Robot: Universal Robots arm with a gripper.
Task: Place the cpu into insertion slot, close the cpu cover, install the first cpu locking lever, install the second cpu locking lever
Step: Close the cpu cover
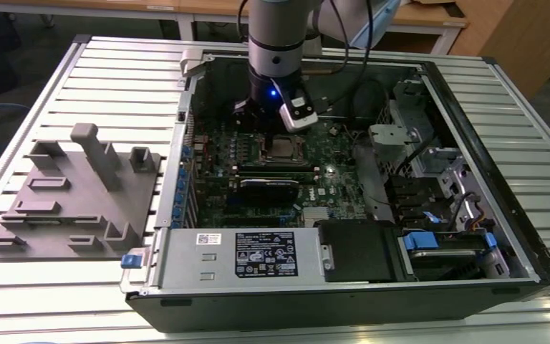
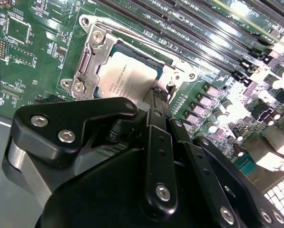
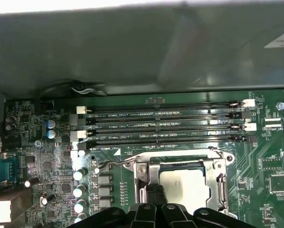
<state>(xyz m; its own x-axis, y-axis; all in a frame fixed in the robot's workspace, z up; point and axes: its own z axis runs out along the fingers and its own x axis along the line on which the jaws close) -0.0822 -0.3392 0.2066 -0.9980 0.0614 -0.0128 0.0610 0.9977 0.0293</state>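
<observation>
The cpu (image 2: 127,78) lies flat in the insertion slot (image 1: 283,149) on the green board, its grey top also seen in the first wrist view (image 3: 184,186). The silvery cpu cover (image 2: 91,56) lies down around the chip, framing it (image 3: 142,178). A thin wire locking lever (image 3: 170,156) runs along the socket edge nearest the memory slots. My gripper (image 2: 159,99) hangs just over one edge of the socket, its black fingers (image 2: 154,114) drawn together with nothing between them. The exterior view has the gripper (image 1: 273,135) low inside the case, right above the socket.
Long black memory slots (image 3: 165,126) run beside the socket. The open computer case (image 1: 466,129) has metal walls all round, a drive cage at the exterior view's right and a power supply (image 1: 241,254) in front. A grey fixture (image 1: 79,193) sits on the table at the exterior view's left.
</observation>
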